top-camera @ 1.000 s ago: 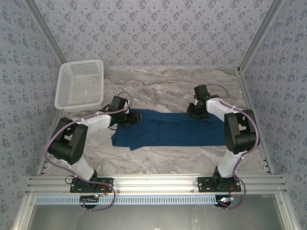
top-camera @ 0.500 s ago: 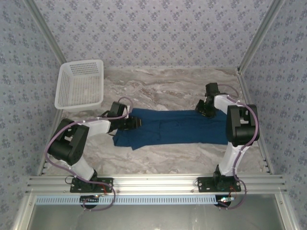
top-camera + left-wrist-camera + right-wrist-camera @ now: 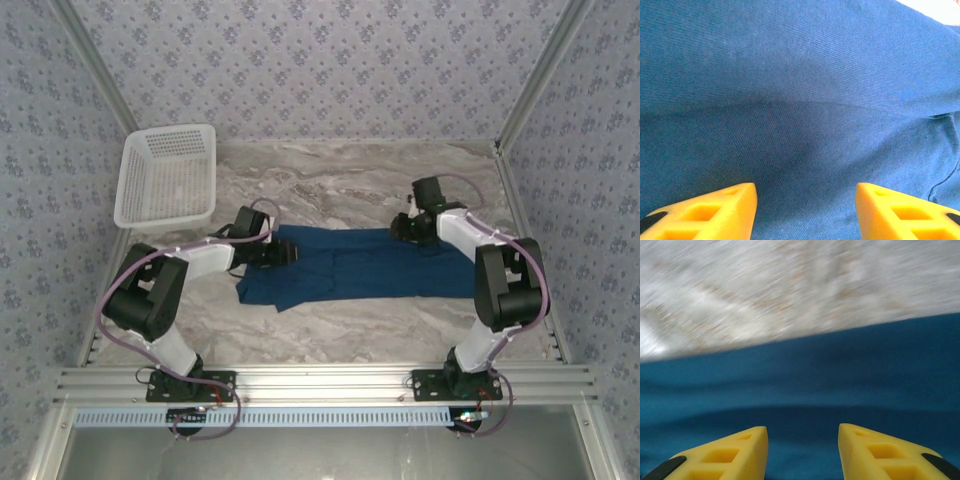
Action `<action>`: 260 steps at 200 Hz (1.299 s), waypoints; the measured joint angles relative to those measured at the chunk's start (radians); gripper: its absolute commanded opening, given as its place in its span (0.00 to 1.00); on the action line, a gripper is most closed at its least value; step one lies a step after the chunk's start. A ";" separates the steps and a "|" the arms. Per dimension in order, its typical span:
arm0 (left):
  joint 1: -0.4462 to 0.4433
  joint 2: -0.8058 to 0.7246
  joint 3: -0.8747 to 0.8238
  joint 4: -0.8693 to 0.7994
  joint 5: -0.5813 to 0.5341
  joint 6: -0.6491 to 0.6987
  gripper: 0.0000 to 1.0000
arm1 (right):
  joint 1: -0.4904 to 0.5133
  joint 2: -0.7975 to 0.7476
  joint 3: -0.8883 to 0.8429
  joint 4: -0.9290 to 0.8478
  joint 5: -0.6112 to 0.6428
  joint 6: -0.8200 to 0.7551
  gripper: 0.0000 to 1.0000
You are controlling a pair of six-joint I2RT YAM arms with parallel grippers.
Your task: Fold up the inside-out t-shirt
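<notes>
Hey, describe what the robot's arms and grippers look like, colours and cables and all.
Both the left arm and right arm have white links with bulky black joints, and thin purplish cables looping alongside. The left gripper and right gripper each have yellow wedge-shaped fingers with cut-out windows and black patches.

The t-shirt is lying stretched left to right across the middle of the table. The basket is sitting at the far left corner, behind and left of the cloth, apart from it. The left gripper is hovering over the shirt's left end. The right gripper is hanging over its far edge, right of centre, with bare table lying just beyond.
</notes>
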 measured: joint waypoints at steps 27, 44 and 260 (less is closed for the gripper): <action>0.000 -0.047 -0.005 -0.041 -0.030 0.001 0.60 | 0.151 -0.019 -0.036 0.003 -0.014 0.001 0.44; 0.000 -0.090 -0.017 -0.057 -0.053 0.003 0.60 | 0.200 -0.019 -0.063 -0.001 -0.023 0.010 0.44; 0.104 -0.065 -0.015 -0.169 -0.198 0.172 0.75 | 0.290 -0.032 -0.086 -0.050 -0.002 0.008 0.44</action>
